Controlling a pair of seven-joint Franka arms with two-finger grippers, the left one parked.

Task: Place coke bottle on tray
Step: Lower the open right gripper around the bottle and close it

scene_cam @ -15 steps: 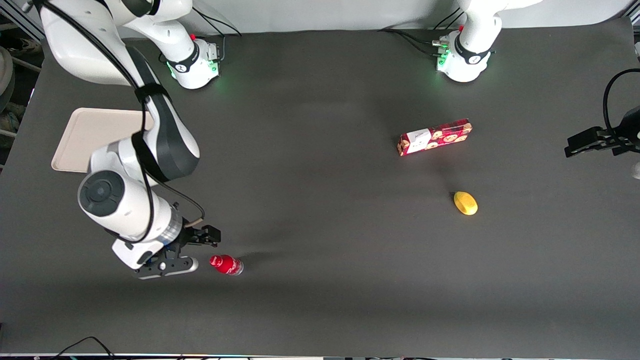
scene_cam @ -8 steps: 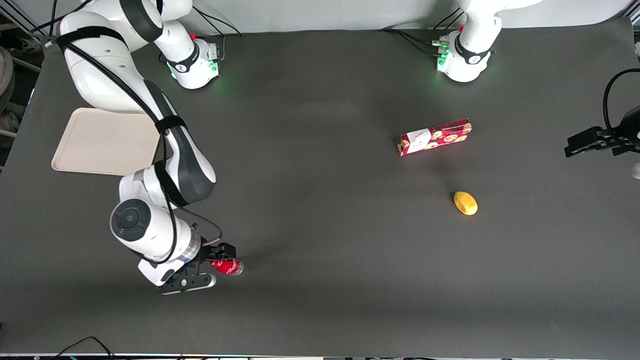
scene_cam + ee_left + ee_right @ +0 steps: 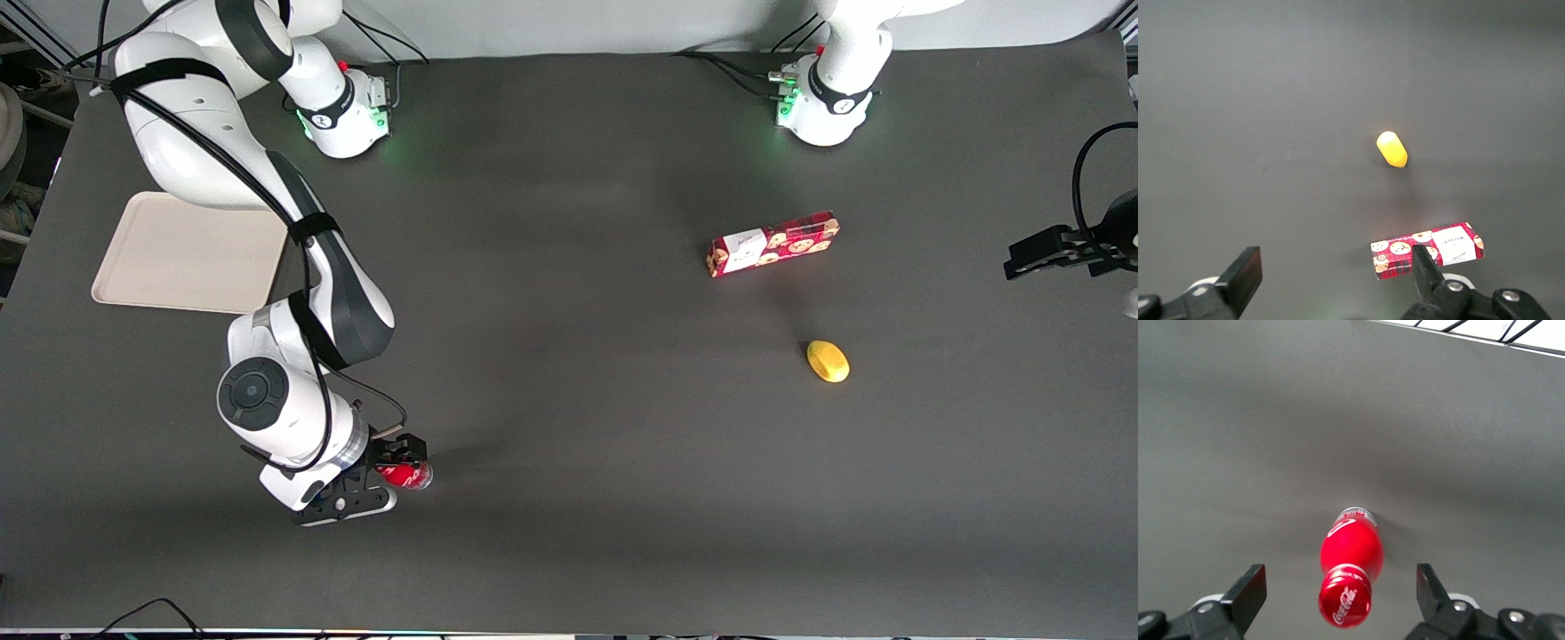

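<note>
Standing upright on the dark mat near the front camera, the coke bottle (image 3: 1350,568) sits centred between the wide-open gripper (image 3: 1338,603); I'd lower squarely, clamp the body, then carry to the tray (image 3: 178,253) nearby.

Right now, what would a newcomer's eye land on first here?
The red coke bottle stands upright between the open fingers of the end effector, at the working arm's end of the table, near the front camera. The beige tray lies farther from that camera, partly under the arm.
</note>
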